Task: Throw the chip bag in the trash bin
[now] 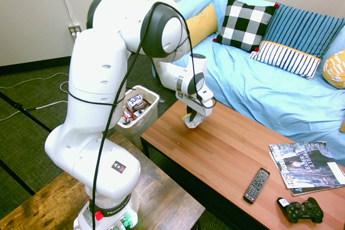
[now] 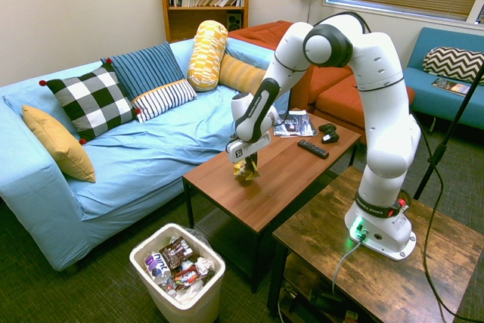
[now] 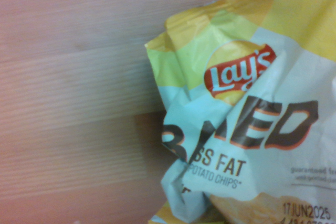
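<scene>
Crumpled yellow-and-white chip bag (image 3: 247, 129), red-logoed, pinched in the fingers (image 2: 246, 158), centre of the second exterior view, over one wooden desk (image 2: 283, 175); one remote (image 2: 313, 149), one trash bin (image 2: 180, 274) lower left.

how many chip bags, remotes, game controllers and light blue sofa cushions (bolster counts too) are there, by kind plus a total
chip bag: 1
remote: 1
game controller: 1
cushions: 6
total: 9
</scene>
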